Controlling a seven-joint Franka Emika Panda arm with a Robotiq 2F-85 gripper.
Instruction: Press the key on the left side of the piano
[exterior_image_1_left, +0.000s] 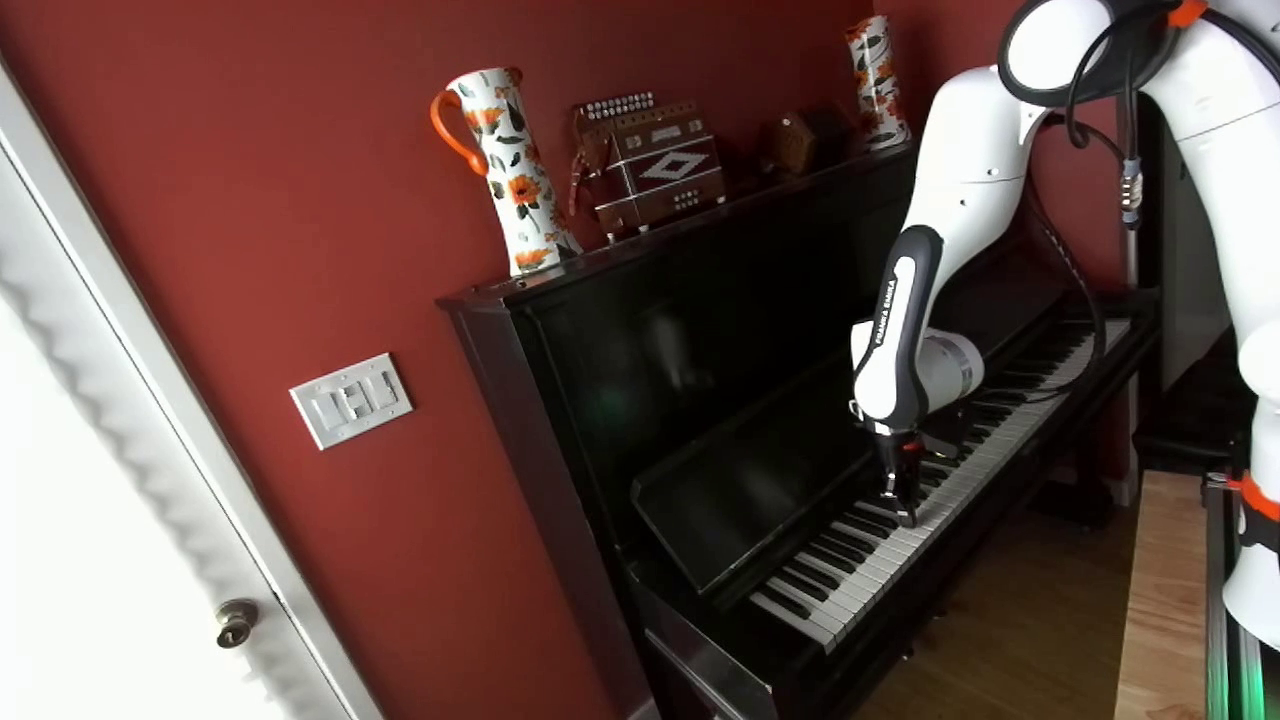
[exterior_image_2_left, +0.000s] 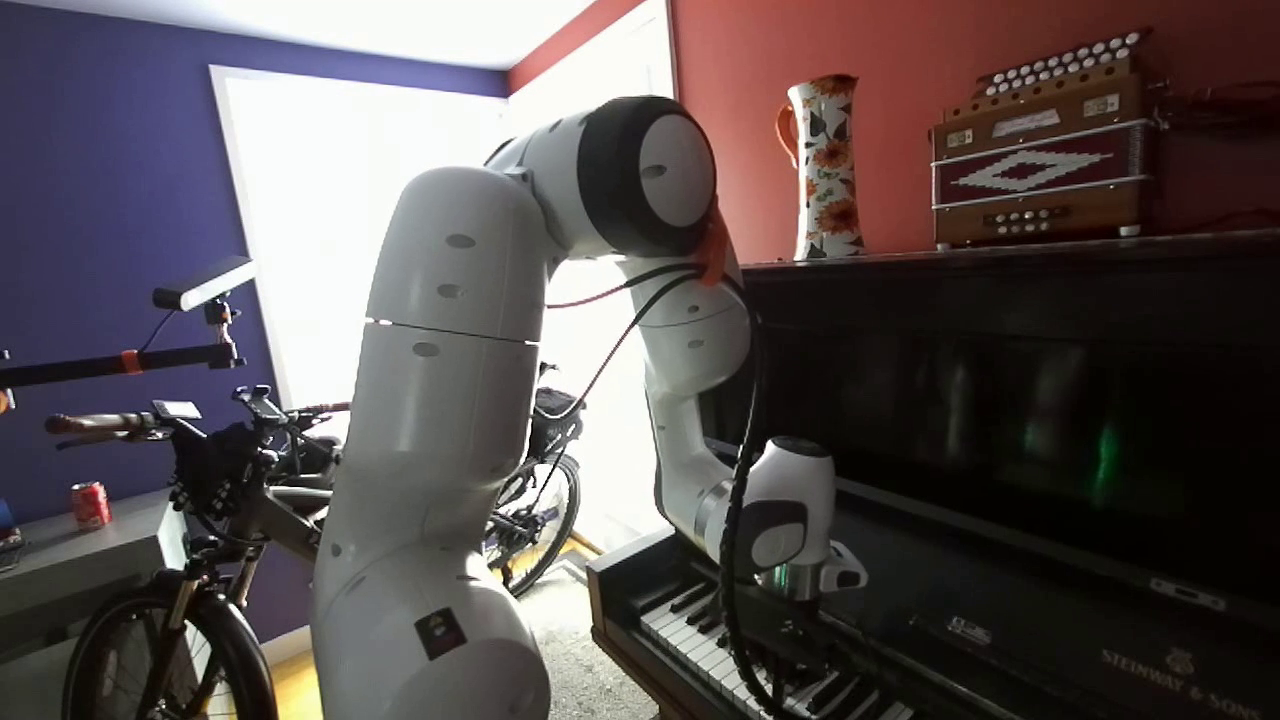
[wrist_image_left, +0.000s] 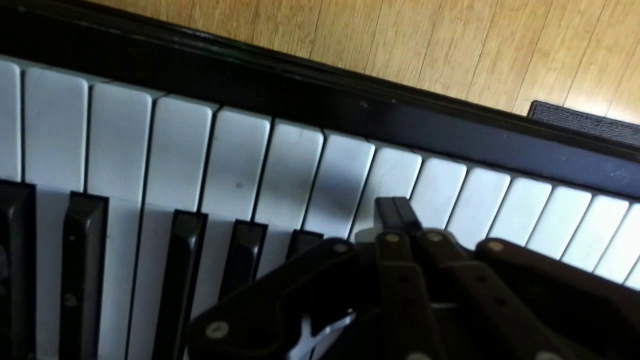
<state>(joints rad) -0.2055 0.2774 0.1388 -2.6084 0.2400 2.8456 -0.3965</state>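
Red painted wall (exterior_image_1_left: 250, 230); pale wooden plank floor (wrist_image_left: 350, 30) below. Large glossy black upright piano (exterior_image_1_left: 740, 370), standing against wall; long row of white and black keys (exterior_image_1_left: 950, 490) along front. Black metal gripper (wrist_image_left: 395, 212) over white keys, fingers (wrist_image_left: 386, 220) closed against each other; contact with keys cannot be told. Gripper borne on white jointed robot arm (exterior_image_1_left: 965, 215). On piano's flat top surface (exterior_image_1_left: 505, 289): orange-handled white floral pitcher (exterior_image_1_left: 525, 190); beside it, brown wooden button accordion (exterior_image_1_left: 670, 165); well apart, another tall white floral vessel (exterior_image_1_left: 878, 85).
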